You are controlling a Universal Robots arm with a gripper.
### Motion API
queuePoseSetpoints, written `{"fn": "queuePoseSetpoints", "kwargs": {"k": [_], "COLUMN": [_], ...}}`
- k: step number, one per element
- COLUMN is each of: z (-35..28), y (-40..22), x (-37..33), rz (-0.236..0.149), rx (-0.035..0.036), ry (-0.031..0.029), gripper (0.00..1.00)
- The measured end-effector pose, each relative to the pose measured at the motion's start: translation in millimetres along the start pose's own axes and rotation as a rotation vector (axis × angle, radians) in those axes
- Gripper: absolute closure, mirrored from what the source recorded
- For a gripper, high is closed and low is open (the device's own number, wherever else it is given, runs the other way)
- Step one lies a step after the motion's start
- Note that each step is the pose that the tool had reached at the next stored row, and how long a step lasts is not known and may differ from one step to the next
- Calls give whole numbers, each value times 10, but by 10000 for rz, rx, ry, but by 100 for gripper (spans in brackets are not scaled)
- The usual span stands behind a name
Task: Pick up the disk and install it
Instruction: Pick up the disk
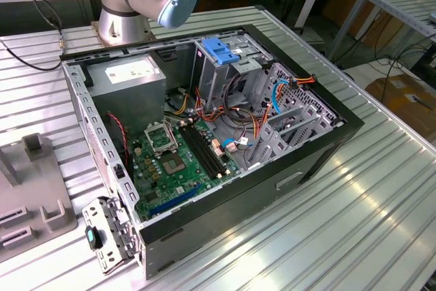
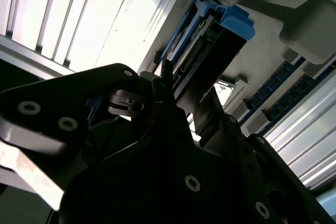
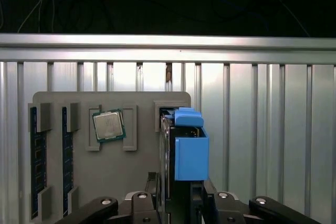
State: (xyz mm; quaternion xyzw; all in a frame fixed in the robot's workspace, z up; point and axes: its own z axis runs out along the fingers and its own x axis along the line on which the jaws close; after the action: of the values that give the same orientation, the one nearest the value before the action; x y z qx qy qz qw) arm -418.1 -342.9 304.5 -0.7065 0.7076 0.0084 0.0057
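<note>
Gripper [image 3: 180, 179] linkages sat closest to the lens in the first wrist view, black, with the fingers [image 3: 154, 182] closed against the two broad faces of the disk [image 3: 190, 153]. Disk stood on edge between them, its blue rail on one face and grey metal body on the other. Its far end met a slot in a grey tray [image 3: 58, 99] just beyond the fingertips. Whether that end was seated in the slot or just clear of it could not be determined.

On the same tray, off to one side of the gripper, a processor [image 3: 108, 125] lay flat in a recess. Farther out on that side, two memory sticks [image 3: 34, 166] lay in long slots. Tray rested on a ribbed metal table [image 3: 262, 129].

In the exterior view, an open case [image 1: 272, 189] lay on its side on the table with its motherboard [image 1: 177, 161] exposed. A drive cage [image 1: 218, 76] with a blue latch [image 1: 220, 50] stood inside, near the arm base [image 1: 126, 11].
</note>
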Motion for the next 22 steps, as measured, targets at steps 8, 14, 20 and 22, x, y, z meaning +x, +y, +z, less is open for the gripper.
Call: {"fn": "queuePoseSetpoints", "kwargs": {"k": [8, 14, 20, 22], "z": [-9, -26, -27, -27], "y": [0, 0, 0, 0], "x": [-2, -2, -2, -2], "rz": [0, 0, 0, 1], "rx": [-4, 0, -1, -1], "ry": [2, -1, 0, -1], "gripper": [57, 57, 65, 65]}}
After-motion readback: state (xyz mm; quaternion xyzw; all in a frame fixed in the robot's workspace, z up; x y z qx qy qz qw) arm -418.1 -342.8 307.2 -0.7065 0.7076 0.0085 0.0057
